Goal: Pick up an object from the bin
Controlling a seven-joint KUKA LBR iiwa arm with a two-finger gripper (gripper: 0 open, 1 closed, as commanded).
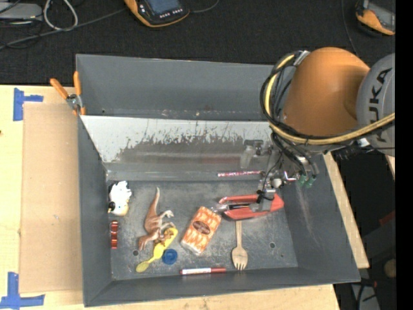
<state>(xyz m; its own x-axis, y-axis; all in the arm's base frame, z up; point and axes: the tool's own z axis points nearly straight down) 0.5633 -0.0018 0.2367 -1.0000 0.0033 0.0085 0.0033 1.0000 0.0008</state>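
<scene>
The KUKA-marked arm (384, 86) holds its jaws over the red tool (240, 209), opening impossible to tell.

A flat orange packet with a brown pattern (201, 228) serves as the landmark. Just left of it stands a brown plastic dinosaur (153, 223). Lower left of the packet lie a yellow plastic spoon (155, 253) and a round blue cap (170, 257), touching each other. Farther left are a white toy figure (119, 197) and small dark-red pieces (114, 234). To the packet's lower right lies a pale wooden fork (239, 250), and below it a thin red-and-white pen (203, 271).
</scene>
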